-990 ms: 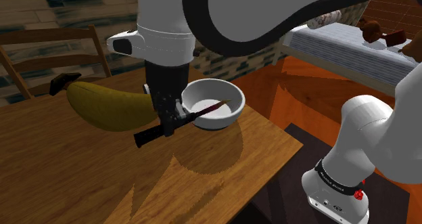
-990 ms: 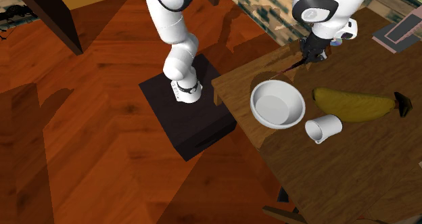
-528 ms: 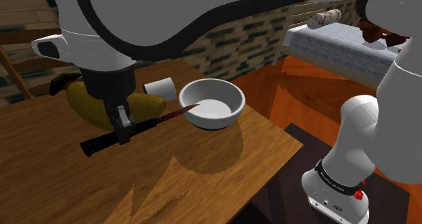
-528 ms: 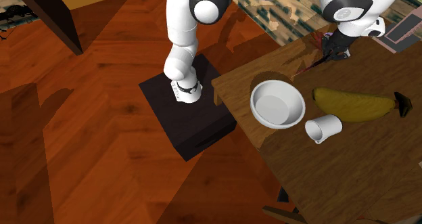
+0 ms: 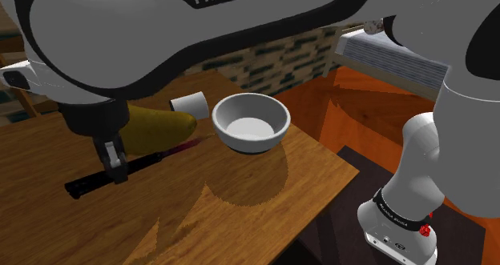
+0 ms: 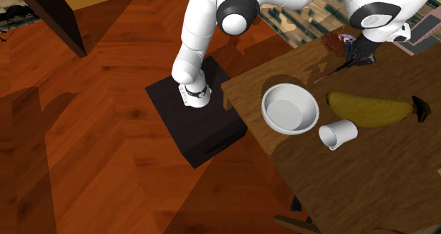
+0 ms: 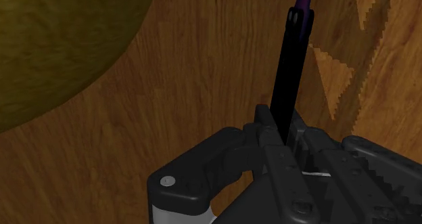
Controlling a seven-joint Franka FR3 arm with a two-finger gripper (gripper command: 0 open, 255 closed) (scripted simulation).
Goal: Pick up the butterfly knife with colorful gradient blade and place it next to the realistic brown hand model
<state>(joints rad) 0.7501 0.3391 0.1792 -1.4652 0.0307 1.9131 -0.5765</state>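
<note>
My black gripper (image 5: 113,156) is shut on the butterfly knife (image 5: 152,157) and holds it just above the wooden table (image 5: 240,199). The knife's black handle points toward the shoulder view's left. Its red-purple blade points toward the white bowl (image 5: 251,124). In the wrist view the handle (image 7: 292,74) runs out from between the fingers of the gripper (image 7: 287,140) and ends in a purple tip. In the second exterior view the gripper (image 6: 355,54) hangs over the table's far part, beside a reddish-brown shape (image 6: 331,41); whether that is the hand model I cannot tell.
A large yellow-brown banana (image 5: 156,126) lies just behind the gripper, also banana (image 6: 367,109) and banana (image 7: 61,47). A white cup (image 5: 191,103) lies on its side between banana and bowl (image 6: 289,109). The table's edge (image 5: 336,183) drops to the floor near the stand (image 6: 198,123).
The gripper has carried the knife toward the shoulder view's left, away from the bowl and across the front of the banana. The arm now covers the top of that view.
</note>
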